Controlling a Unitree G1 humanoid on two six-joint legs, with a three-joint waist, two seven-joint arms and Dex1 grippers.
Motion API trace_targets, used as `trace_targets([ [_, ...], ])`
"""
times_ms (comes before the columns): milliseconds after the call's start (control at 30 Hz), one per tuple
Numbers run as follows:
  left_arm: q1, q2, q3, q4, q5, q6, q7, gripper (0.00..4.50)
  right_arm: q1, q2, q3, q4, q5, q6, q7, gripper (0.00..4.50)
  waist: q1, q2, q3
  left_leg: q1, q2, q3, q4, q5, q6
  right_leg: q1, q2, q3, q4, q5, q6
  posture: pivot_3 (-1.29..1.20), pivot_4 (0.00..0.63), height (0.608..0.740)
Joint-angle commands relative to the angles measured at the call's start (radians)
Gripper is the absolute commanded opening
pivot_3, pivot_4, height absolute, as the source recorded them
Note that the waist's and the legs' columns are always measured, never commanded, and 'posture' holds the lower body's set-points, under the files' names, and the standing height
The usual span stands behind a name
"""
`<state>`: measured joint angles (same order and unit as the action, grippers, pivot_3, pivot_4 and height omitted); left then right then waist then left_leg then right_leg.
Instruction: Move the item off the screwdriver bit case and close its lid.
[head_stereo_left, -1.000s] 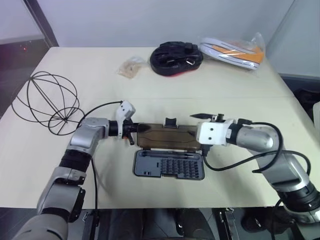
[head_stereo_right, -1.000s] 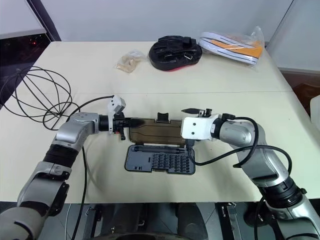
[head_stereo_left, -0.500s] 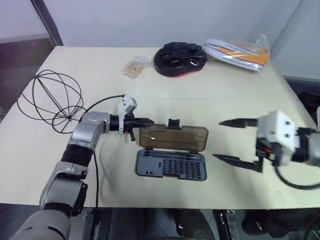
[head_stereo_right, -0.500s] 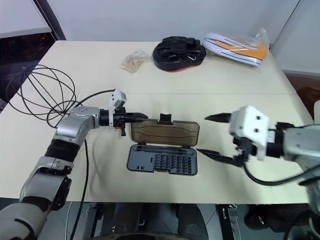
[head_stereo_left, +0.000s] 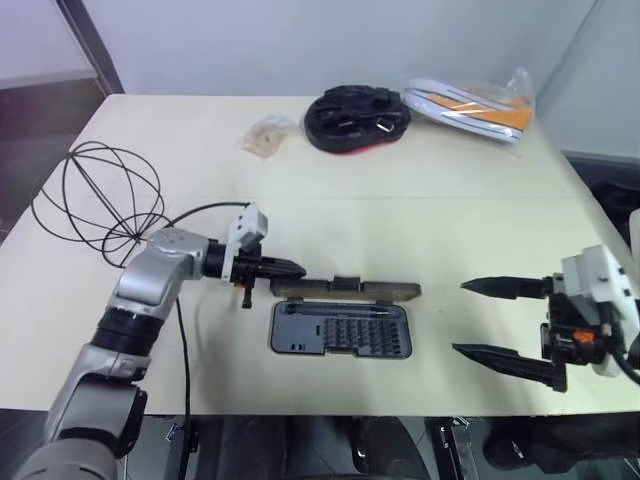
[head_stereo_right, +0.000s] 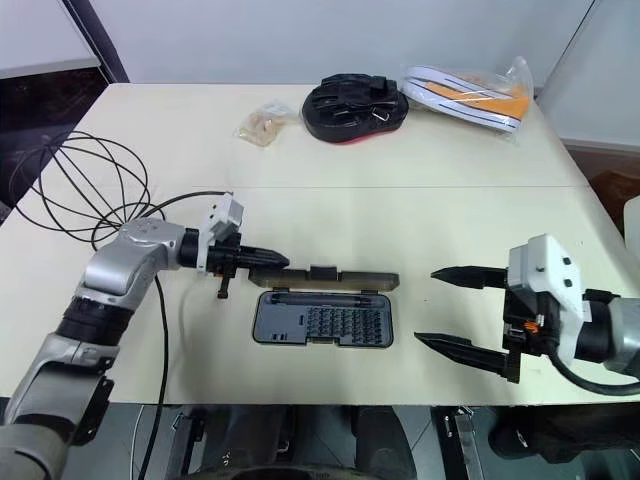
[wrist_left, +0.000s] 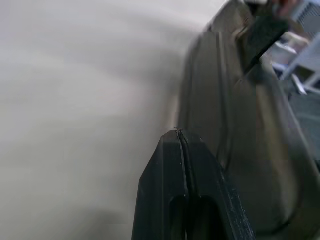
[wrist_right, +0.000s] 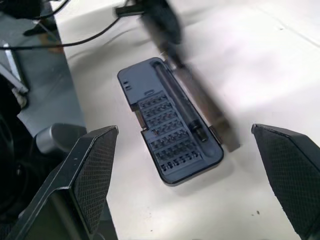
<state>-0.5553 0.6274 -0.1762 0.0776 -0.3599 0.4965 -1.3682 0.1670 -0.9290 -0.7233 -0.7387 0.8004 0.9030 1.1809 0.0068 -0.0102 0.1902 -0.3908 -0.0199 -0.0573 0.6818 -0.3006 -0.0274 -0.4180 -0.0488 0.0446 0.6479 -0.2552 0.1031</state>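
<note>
On the broad cream tabletop (head_stereo_left: 450, 215), the hollow ball-shaped frame of thin black wire hoops (head_stereo_left: 98, 205) sat near the left edge, well apart from the case. At the far side lay a clear plastic bag holding white and orange items (head_stereo_left: 470, 100), with a black strap bundle (head_stereo_left: 355, 118) beside it and a small crumpled clear wrapper (head_stereo_left: 264, 133) further left. Near the front edge lay the flat rectangular screwdriver bit case (head_stereo_left: 340, 328), its grey tray with rows of small bits facing up and uncovered. Its translucent smoky-brown rectangular lid (head_stereo_left: 345, 290) stood raised on edge along the tray's far side, the small black latch tab at its upper edge. The left gripper (head_stereo_left: 290, 268) had its two black fingers pressed together, tip at the lid's left end; in the left wrist view the joined fingers (wrist_left: 185, 200) lay against the lid's brown face. The right gripper (head_stereo_right: 455, 310) hung to the right of the case, well apart from it, its two fingers spread wide and holding nothing.
</note>
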Motion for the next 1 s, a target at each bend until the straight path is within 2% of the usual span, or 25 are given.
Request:
trace_targets([
  [33, 0.023, 0.041, 0.004, -0.073, 0.003, -0.04, -0.021, 0.0, 0.025, -0.011, -0.017, 0.031, -0.013, -0.06, -0.006, 4.47, 0.001, 0.0, 0.0, 0.0, 0.0, 0.0, 0.0, 0.0, 0.0, 0.0, 0.0, 0.0, 0.0, 0.0, 0.0, 0.0, 0.15, 0.74],
  [233, -0.095, -0.011, 0.055, 0.036, -0.004, -0.022, 0.092, 0.0, 0.064, -0.009, 0.069, -0.056, 0.001, -0.112, -0.03, 4.47, 0.006, 0.0, 0.0, 0.0, 0.0, -0.001, 0.001, 0.0, 0.0, 0.001, 0.0, -0.001, 0.0, 0.0, 0.0, 0.0, 0.15, 0.74],
  [267, -0.118, -0.022, 0.055, 0.059, -0.005, -0.027, 0.096, 0.0, 0.062, -0.009, 0.093, -0.075, 0.006, -0.109, -0.049, 4.08, 0.005, -0.001, 0.0, 0.0, 0.0, -0.001, 0.001, 0.0, 0.0, 0.001, 0.0, -0.001, 0.0, 0.0, 0.0, 0.0, 0.15, 0.74],
  [300, -0.133, -0.029, 0.056, 0.074, -0.007, -0.035, 0.096, 0.0, 0.061, -0.01, 0.121, -0.092, -0.004, -0.114, -0.067, 3.93, 0.004, -0.001, 0.0, 0.0, 0.0, -0.001, 0.001, 0.0, 0.0, 0.002, 0.0, -0.001, 0.0, 0.0, 0.0, 0.0, 0.15, 0.74],
  [333, -0.145, -0.033, 0.047, 0.085, -0.002, -0.056, 0.081, 0.0, 0.06, -0.009, 0.161, -0.111, -0.024, -0.124, -0.088, 3.61, 0.001, -0.001, 0.0, 0.0, 0.0, -0.001, 0.001, 0.0, 0.0, 0.002, 0.001, -0.001, 0.0, 0.0, 0.0, 0.0, 0.15, 0.74],
  [400, -0.166, -0.046, 0.007, 0.115, 0.031, -0.104, 0.059, 0.0, 0.049, -0.002, 0.254, -0.135, -0.058, -0.126, -0.15, 2.65, -0.004, 0.0, 0.0, 0.001, 0.0, 0.0, 0.001, 0.0, 0.0, 0.002, 0.001, -0.001, 0.0, 0.0, 0.0, 0.0, 0.15, 0.74],
  [567, -0.194, -0.078, -0.063, 0.184, 0.092, -0.186, 0.014, 0.0, 0.023, 0.015, 0.426, -0.168, -0.111, -0.147, -0.248, 0.07, -0.005, -0.001, 0.0, 0.001, 0.0, 0.0, 0.001, 0.0, 0.0, 0.002, 0.001, -0.001, 0.0, 0.0, 0.0, 0.0, 0.15, 0.74],
  [700, -0.245, -0.15, -0.189, 0.343, 0.214, -0.32, -0.033, 0.0, -0.068, 0.041, 0.718, -0.176, -0.238, -0.15, -0.344, 0.07, -0.001, -0.001, -0.001, 0.001, -0.001, 0.0, 0.001, 0.0, 0.0, 0.001, 0.002, -0.001, 0.0, 0.0, 0.0, 0.0, 0.15, 0.74],
  [767, -0.277, -0.204, -0.229, 0.423, 0.26, -0.38, -0.032, 0.0, -0.161, 0.082, 0.873, -0.131, -0.322, -0.13, -0.401, 0.07, 0.001, -0.001, 0.0, 0.001, -0.002, 0.0, 0.002, 0.0, 0.0, 0.002, 0.002, -0.001, -0.001, 0.0, 0.0, 0.0, 0.15, 0.74],
  [1000, -0.297, -0.299, -0.258, 0.516, 0.306, -0.493, -0.051, 0.0, -0.319, 0.151, 1.111, -0.094, -0.436, -0.072, -0.469, 0.07, -0.004, -0.002, 0.0, -0.001, -0.002, 0.0, 0.001, 0.0, 0.0, -0.002, 0.002, 0.0, 0.0, 0.0, 0.0, 0.0, 0.15, 0.74],
])
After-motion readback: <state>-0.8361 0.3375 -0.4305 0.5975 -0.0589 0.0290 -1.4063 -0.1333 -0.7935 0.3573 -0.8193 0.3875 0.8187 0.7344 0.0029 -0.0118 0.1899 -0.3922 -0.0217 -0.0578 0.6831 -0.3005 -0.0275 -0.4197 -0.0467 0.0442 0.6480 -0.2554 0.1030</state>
